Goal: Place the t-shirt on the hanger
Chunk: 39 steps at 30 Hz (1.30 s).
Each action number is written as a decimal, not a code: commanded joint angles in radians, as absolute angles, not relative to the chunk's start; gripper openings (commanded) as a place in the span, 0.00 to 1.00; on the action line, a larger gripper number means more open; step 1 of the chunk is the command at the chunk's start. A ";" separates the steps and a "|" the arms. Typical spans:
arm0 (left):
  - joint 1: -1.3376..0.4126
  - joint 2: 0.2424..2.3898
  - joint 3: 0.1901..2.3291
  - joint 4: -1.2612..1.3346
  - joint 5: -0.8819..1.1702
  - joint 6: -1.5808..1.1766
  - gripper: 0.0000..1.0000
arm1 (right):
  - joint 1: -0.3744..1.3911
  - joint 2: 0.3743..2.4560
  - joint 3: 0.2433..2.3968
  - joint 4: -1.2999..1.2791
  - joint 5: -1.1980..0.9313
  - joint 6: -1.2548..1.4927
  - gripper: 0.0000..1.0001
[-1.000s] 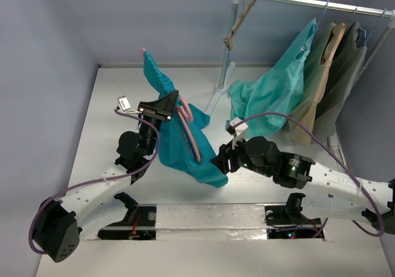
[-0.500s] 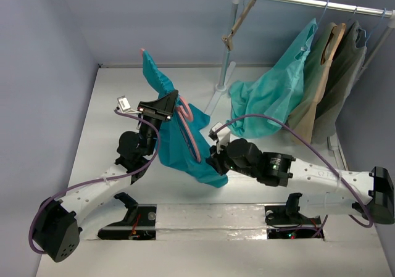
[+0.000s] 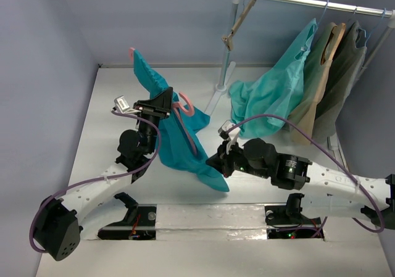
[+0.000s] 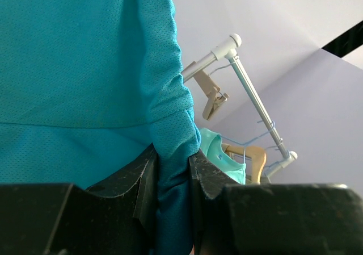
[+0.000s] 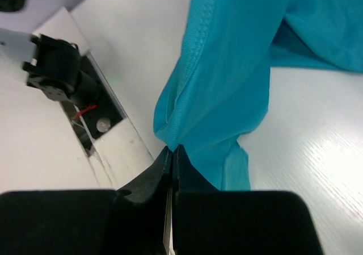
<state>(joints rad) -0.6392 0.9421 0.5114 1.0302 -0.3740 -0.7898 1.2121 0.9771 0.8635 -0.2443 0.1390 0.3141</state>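
The left fingers (image 4: 144, 178) gripped a bunched fold of the t-shirt (image 3: 179, 144), hoisting it and the hanger (image 3: 185, 110) above the surface (image 3: 108, 98), while the right fingers (image 5: 161, 167) pinched its low corner, seemingly tensioning it, long axis slanting far-left to near-right.

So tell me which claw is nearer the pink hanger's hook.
Left. The left claw grips the t-shirt right beside the hanger hook; the right claw pinches the fabric lower down, farther off.
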 commanded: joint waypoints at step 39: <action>-0.632 0.891 0.548 1.000 -0.221 -1.051 0.00 | 1.267 1.198 0.956 -0.170 0.336 0.259 0.42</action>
<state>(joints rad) -0.6373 0.9203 0.5167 0.9596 -0.2359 -1.0317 1.2583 1.1980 0.9199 -0.2497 0.2680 0.2890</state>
